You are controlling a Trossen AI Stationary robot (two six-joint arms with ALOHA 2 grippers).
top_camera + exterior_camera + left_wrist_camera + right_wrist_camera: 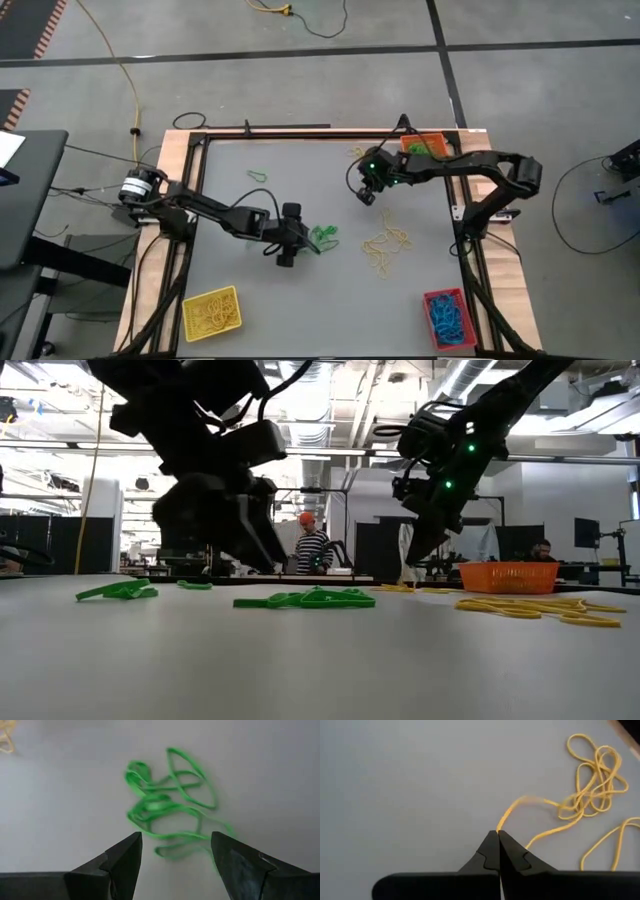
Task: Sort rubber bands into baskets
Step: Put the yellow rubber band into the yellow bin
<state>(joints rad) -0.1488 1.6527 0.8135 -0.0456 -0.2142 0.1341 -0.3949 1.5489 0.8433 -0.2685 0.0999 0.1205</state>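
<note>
The right gripper [498,834], hanging above the grey table [300,300] toward 1 o'clock, has its 2 dark fingers pinched tight on a thin yellow rubber band [512,811]; the strand blurs as it trails toward a tangle of yellow loops [592,780]. The left gripper [175,845], near the table's centre, holds its jaws partly open over a heap of thin green rubber bands [167,805], partly hidden by 1 finger. The orange plastic basket [424,144] at 1 o'clock is half covered by the right arm. The yellow basket [211,312] sits at 7 o'clock, the red basket [449,318] at 5 o'clock.
</note>
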